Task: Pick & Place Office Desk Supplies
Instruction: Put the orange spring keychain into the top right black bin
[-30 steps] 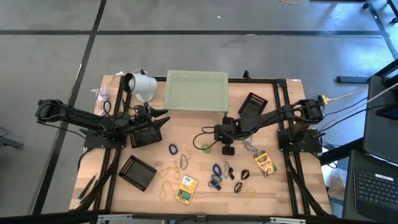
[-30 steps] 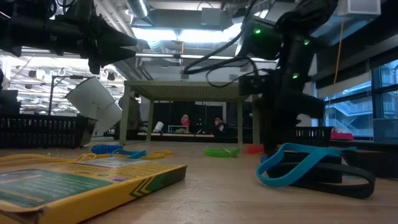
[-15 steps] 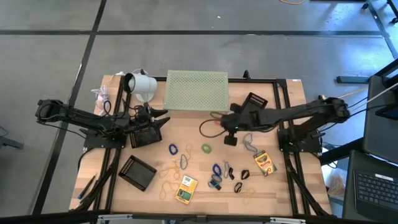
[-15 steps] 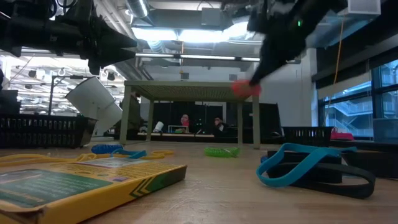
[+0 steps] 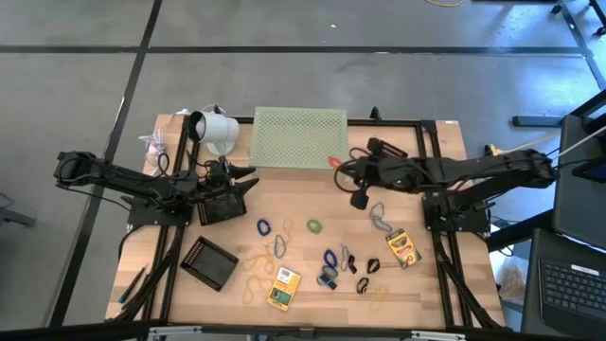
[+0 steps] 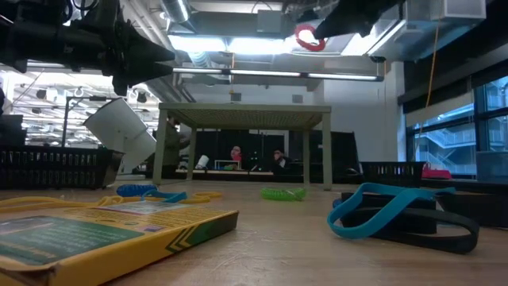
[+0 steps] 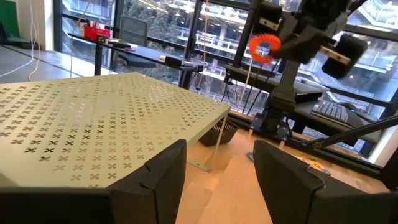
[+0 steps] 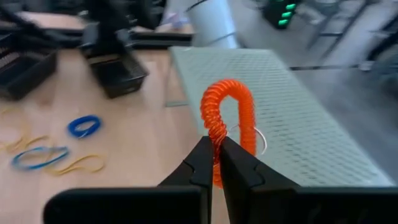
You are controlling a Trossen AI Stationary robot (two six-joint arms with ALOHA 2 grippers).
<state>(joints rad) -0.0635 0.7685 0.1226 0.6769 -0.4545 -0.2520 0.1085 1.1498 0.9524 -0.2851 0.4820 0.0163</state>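
Observation:
My right gripper (image 8: 214,163) is shut on a red coiled loop (image 8: 227,115) that carries a small metal ring (image 8: 259,140). It hovers high by the near right corner of the pale green riser (image 5: 300,137); the coil shows in the high view (image 5: 333,161) and in the low view (image 6: 308,37). My left gripper (image 7: 217,171) waits open above a black tray (image 5: 220,204) on the left. On the wood lie blue loops (image 5: 263,227), a green coil (image 5: 313,225), black clips (image 5: 350,263) and two yellow-green boxes (image 5: 282,289), (image 5: 402,248). My right gripper pinches the red coiled loop's lower end (image 8: 216,144) between its two fingers. The loop stands up past the fingertips (image 8: 205,158), and the metal ring hangs at its side. The coil is lifted clear of the table, well above it in the low view.
A white desk lamp stands at the riser's left. A second black tray (image 5: 210,262) sits near the left front, and another (image 5: 383,147) is partly under the right arm. Tan loops (image 5: 256,270) lie scattered at the near side. Bare wood (image 5: 294,194) lies between the arms.
My right gripper has risen from the table beside the green coil, carrying the red coil up with it, and has moved toward the far edge, to the riser's near right corner. The coil is now lifted high and clear. The left arm has kept still.

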